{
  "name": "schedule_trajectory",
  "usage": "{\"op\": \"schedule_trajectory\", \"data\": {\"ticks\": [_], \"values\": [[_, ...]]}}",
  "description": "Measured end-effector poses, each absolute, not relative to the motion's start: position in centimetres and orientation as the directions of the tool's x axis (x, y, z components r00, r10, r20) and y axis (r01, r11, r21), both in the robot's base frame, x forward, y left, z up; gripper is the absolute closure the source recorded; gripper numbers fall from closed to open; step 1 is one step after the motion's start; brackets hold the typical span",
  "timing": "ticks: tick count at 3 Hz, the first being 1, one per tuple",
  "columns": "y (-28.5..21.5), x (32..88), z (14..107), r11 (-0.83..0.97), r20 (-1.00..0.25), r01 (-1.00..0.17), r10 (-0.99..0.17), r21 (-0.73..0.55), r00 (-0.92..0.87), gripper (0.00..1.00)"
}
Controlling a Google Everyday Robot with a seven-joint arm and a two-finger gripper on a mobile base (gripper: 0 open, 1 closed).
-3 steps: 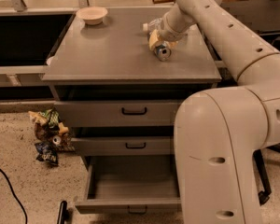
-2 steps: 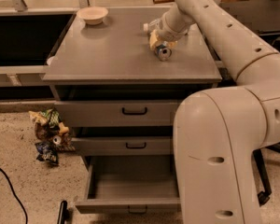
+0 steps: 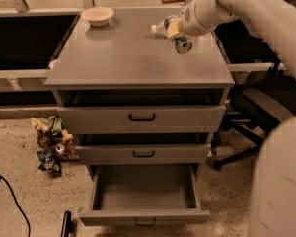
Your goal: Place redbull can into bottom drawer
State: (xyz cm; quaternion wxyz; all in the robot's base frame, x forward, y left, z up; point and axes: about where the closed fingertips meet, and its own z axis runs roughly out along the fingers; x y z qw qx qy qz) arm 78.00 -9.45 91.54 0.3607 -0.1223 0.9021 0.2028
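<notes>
**Can in hand at the top, open drawer far below**

The gripper [image 3: 178,36] sits in the upper right of the frame, over the back right part of the cabinet top [image 3: 128,53]. It is clamped around the redbull can [image 3: 183,45]. The can is tilted, with one shiny end turned toward the camera, and it is clear of the surface. A clear bottle [image 3: 161,27] with a white cap lies on its side just behind and to the left of the gripper, very close to it. A pale bowl [image 3: 97,15] rests well apart, at the upper left of the top.

The bottom drawer [image 3: 145,216] is pulled out at the lower centre of the frame, with nothing visible inside it. The top drawer [image 3: 140,117] and middle drawer [image 3: 143,153] above it also stand a little way out.

The likely trouble lies in the long trip down. A tilted can may slip if the hold is shallow, and it would then roll off the top. A swing to the left could knock the bottle. On the descent the arm [image 3: 246,6] has to pass in front of the two upper drawer fronts, so coming in too close risks striking them. Letting go too far forward would send the can onto the floor, near the snack bags [image 3: 50,141] at the left.
</notes>
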Motion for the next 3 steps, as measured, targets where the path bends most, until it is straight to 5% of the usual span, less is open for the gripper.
{"op": "schedule_trajectory", "data": {"ticks": [1, 3], "values": [[-8.3, 71.0, 94.7, 0.812, -0.753, -0.471, -0.06, 0.345, -0.655, 1.0], [-6.2, 69.6, 94.6, 0.777, -0.756, -0.544, -0.14, 0.316, -0.64, 1.0]]}}
